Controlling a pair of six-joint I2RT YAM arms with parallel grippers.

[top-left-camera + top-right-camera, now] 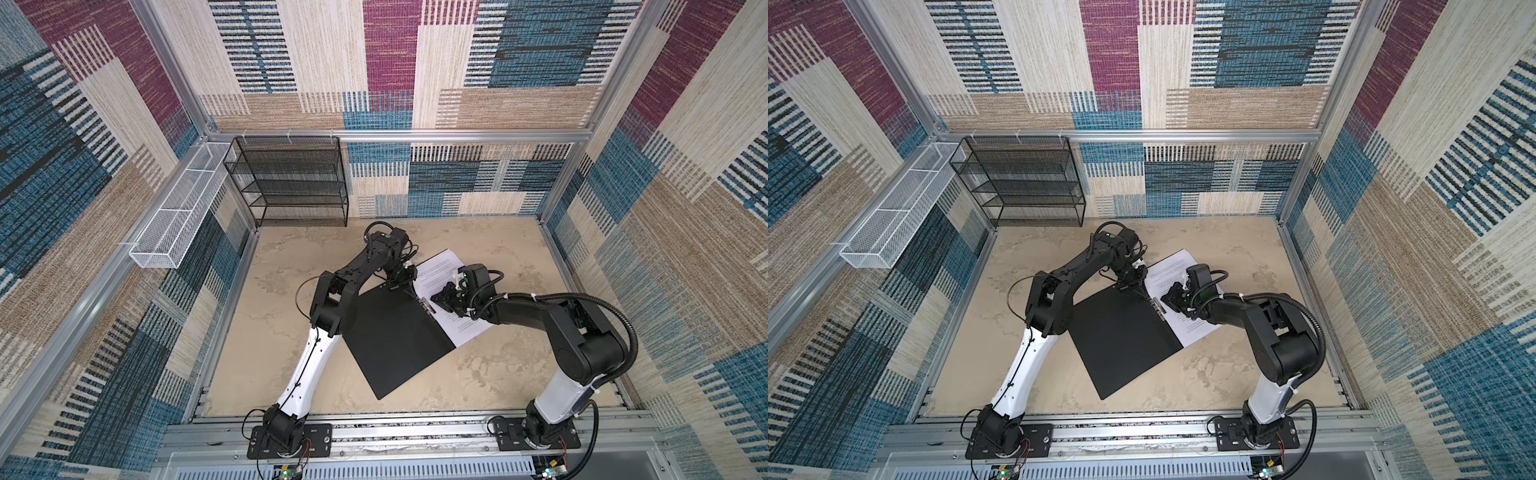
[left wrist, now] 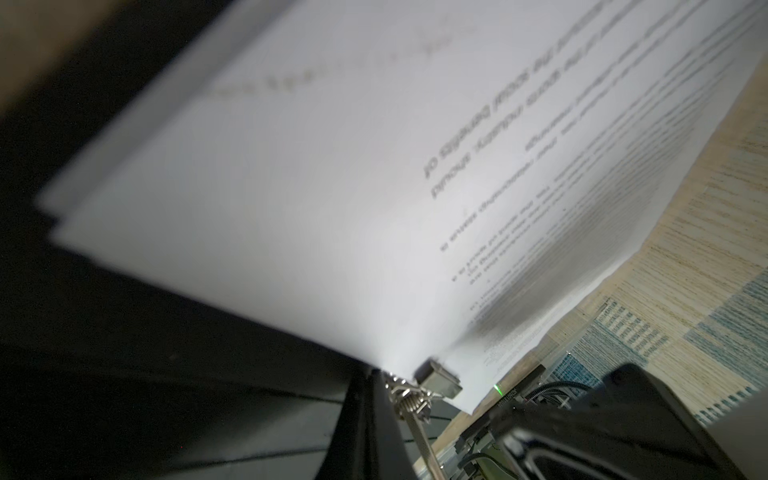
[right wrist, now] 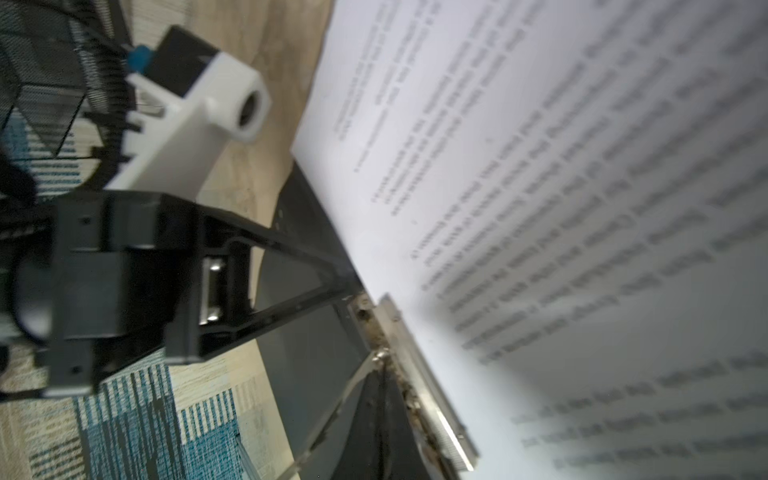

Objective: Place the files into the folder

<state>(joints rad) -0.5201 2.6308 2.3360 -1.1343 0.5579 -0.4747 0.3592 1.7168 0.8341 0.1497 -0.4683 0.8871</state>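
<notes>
The folder (image 1: 395, 345) lies open on the table, its black inside up, in both top views (image 1: 1121, 349). The files (image 1: 446, 266) are a stack of white printed sheets on its right half (image 1: 1177, 270), their edge at the metal spine clip (image 1: 428, 306). My left gripper (image 1: 409, 287) is shut, its tips at the sheets' edge by the clip's far end (image 2: 440, 380). My right gripper (image 1: 436, 300) is shut too, its tips (image 3: 384, 374) against the clip bar (image 3: 424, 386). Nothing shows between either pair of jaws. A thin clip lever (image 3: 345, 399) runs beside the right fingers.
A black wire-mesh rack (image 1: 291, 183) stands at the back left against the wall. A white mesh basket (image 1: 178, 216) hangs along the left rail. Patterned walls close in three sides, and the arm bases sit on the front rail (image 1: 415, 432).
</notes>
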